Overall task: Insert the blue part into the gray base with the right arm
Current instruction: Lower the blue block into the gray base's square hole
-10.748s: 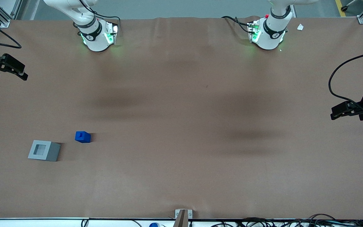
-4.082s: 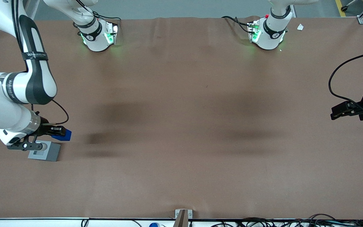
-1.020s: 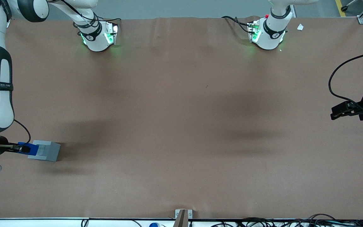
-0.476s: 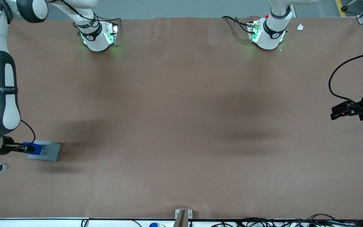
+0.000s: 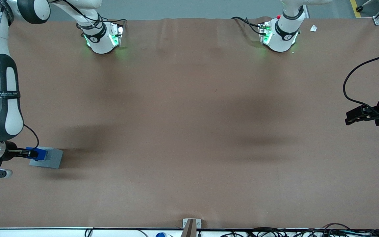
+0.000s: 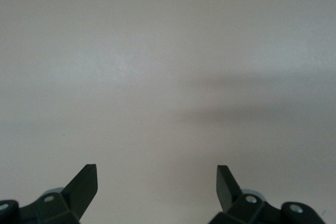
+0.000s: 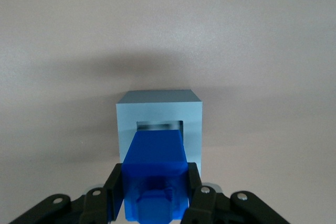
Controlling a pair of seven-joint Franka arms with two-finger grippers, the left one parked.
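The right arm [image 5: 3, 98] reaches down along the working arm's end of the table, its forearm nearly upright and its wrist bent low. Its gripper [image 5: 35, 153] points almost straight down, fingers [image 7: 116, 186] clamped on both sides of the blue part [image 7: 156, 174], held over the base [image 7: 159, 109].

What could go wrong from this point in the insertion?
The gripper holds the blue part over the gray base, with the recess only partly in sight. If the part is off-center or tilted, it may catch the rim and jam. Pushing then might slide the base across the table.
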